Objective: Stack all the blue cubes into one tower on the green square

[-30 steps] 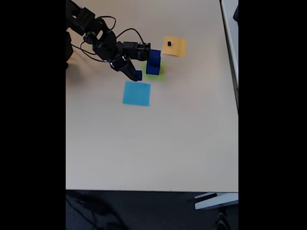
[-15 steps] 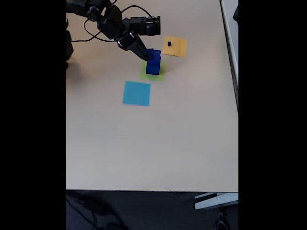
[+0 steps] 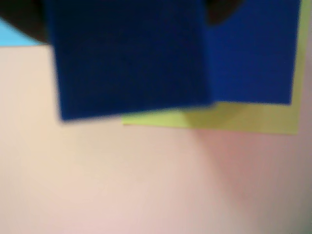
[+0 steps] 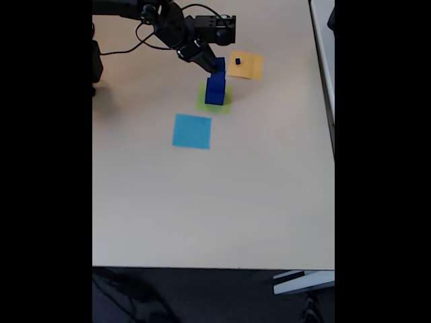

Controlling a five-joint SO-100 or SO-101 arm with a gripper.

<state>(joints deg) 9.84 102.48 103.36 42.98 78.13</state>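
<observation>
A dark royal-blue stack of blue cubes stands upright on the green square, a flat lime-green paper lying on a pale beige surface. The black arm's jaws hover at the tower's top, holding another blue cube pinched just above the stack. In the wrist view, that held cube looms large and blurred, with the tower and green paper just behind it. A tiny blue cube sits on an orange-yellow square right of the jaws. A light-blue square lies below them.
</observation>
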